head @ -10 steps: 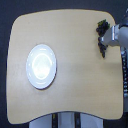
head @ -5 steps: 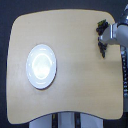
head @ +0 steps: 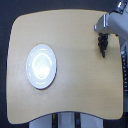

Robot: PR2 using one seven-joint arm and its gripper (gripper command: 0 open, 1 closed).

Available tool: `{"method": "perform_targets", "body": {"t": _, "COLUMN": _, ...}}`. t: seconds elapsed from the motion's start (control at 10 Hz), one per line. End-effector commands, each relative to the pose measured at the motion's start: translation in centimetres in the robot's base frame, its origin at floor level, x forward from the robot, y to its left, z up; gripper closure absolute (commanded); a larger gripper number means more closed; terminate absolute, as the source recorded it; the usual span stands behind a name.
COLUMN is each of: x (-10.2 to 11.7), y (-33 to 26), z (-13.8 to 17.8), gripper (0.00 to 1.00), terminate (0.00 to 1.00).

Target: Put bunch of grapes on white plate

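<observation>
The white plate (head: 41, 66) lies on the tan table at the exterior view's left, with nothing on it. The bunch of grapes (head: 102, 45) is a short dark cluster at the view's upper right, far from the plate. Its upper end sits between the fingertips of my gripper (head: 102, 33), which looks shut on it. The grey-white arm comes in from the top right corner. The fingers themselves are small and blurred.
The tan table (head: 75, 85) has rounded corners, and its right edge runs close to the grapes. Dark robot parts (head: 124, 65) stand just past that edge. A pale base shows below the table's near edge.
The grape bunch still reaches about as far toward the bottom of the view as before. The arm has stayed at the top right corner, shifting clearly toward the top of the view.
</observation>
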Motion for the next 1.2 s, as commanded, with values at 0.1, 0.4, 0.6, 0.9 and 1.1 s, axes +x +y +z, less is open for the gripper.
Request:
{"method": "perform_targets", "body": {"t": 0.1, "x": 4.9, "y": 1.1, "z": -6.5, "gripper": 0.0, "terminate": 0.0}}
{"method": "perform_targets", "body": {"t": 0.4, "x": 4.6, "y": -1.5, "z": -9.9, "gripper": 0.0, "terminate": 0.0}}
{"method": "perform_targets", "body": {"t": 0.6, "x": 4.5, "y": -2.3, "z": -11.2, "gripper": 0.0, "terminate": 0.0}}
{"method": "perform_targets", "body": {"t": 0.9, "x": 4.4, "y": -2.4, "z": -13.8, "gripper": 0.0, "terminate": 0.0}}
{"method": "perform_targets", "body": {"t": 1.1, "x": 4.5, "y": -2.1, "z": -14.4, "gripper": 0.0, "terminate": 0.0}}
